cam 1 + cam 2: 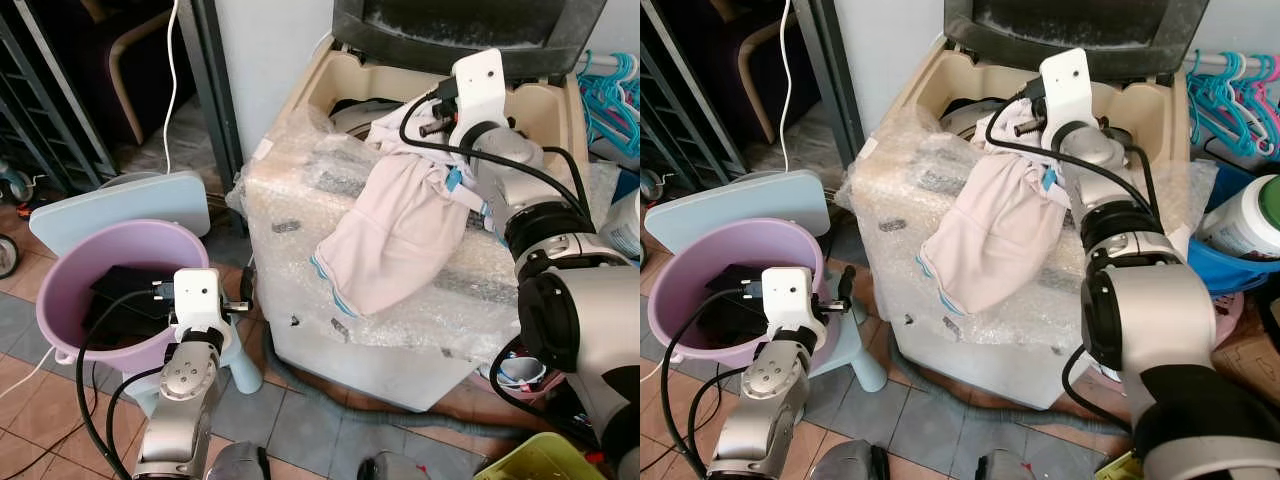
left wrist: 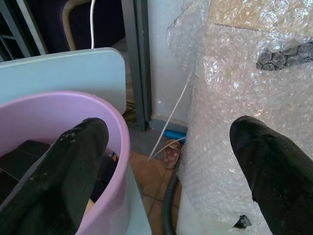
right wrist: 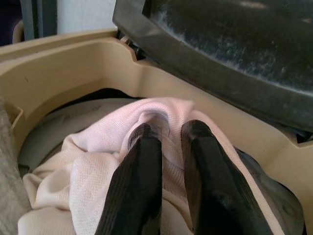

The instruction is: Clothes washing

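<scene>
1. The right gripper (image 3: 168, 132) is up over the mouth of the washing machine (image 1: 400, 330), its two black fingers (image 3: 139, 181) pressed close together and pinching a fold of a pale pink garment (image 1: 395, 230).
2. That garment hangs from the pinch: its top is bunched at the machine's opening, and the rest trails toward seven o'clock, draped over the bubble wrap (image 1: 300, 200) that covers the machine's top and front.
3. A thin blue trim shows along the garment's lower hem (image 1: 325, 285).
4. In the right wrist view the pink cloth is heaped inside the beige tub rim (image 3: 73, 63), with the dark raised lid (image 3: 234, 54) standing just behind it.
5. The right arm (image 1: 1110, 220) reaches in from the five o'clock side of the scene, a black cable looping along it.
6. The left gripper (image 2: 168, 161) sits low at about eight o'clock from the machine, its fingers spread wide and holding nothing.
7. One left finger (image 2: 63, 166) hangs over the rim of a lilac bucket (image 1: 75, 270); the other (image 2: 274, 166) is just beside the bubble-wrapped side of the machine.
8. The bucket holds dark clothing (image 1: 125, 295) and stands on a light blue plastic stool (image 1: 245, 365).
9. A light blue lid or board (image 1: 120, 205) leans right behind the bucket at its twelve o'clock.
10. Teal clothes hangers (image 1: 1225, 90) cluster at the machine's two o'clock, above a blue tub (image 1: 1230, 270) holding a white container with a green cap (image 1: 1250, 220).
</scene>
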You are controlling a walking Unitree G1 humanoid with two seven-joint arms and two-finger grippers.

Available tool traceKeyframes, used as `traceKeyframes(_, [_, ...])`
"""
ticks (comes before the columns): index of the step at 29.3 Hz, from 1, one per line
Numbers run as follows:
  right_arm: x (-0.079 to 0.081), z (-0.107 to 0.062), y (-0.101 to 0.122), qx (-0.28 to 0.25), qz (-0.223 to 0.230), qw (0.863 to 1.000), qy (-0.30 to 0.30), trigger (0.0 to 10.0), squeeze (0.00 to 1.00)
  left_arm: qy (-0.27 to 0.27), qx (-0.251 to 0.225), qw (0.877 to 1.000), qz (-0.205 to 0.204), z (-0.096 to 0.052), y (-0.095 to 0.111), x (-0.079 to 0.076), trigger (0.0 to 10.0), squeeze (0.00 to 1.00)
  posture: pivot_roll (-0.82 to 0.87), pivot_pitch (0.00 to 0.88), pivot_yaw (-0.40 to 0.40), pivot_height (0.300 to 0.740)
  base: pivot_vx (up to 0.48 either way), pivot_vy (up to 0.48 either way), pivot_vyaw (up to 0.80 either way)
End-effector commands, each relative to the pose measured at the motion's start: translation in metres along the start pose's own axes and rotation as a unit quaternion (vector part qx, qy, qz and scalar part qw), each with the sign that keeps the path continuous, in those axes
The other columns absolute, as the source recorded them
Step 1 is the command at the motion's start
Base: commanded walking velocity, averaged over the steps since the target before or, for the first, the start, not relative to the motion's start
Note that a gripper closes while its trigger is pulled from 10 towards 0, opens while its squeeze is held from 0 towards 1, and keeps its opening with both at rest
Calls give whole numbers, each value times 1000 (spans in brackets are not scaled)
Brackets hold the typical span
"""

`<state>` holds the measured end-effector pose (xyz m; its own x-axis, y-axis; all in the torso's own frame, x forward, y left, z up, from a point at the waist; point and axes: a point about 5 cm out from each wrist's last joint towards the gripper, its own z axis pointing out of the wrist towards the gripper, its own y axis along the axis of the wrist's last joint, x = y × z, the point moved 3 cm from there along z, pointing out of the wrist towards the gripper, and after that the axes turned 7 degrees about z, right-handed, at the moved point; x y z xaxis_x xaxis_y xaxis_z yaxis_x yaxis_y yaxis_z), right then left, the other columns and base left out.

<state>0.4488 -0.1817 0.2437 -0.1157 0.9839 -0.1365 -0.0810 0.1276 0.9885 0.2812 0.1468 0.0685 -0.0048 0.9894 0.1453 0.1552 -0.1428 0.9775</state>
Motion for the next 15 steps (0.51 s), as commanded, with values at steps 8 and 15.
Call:
traceKeyframes(8, [-11,-33,34,-137,-9,984,116,10000,1000,-13,1,1000,9,0,-2,-6,10000,0,20,42,-9,740,0,0,0])
traceKeyframes(15, [3,-110,-8,-30,-67,929,362,10000,1000,-20,11,1000,11,0,-7,-6,10000,0,-3,37,6,740,0,0,0])
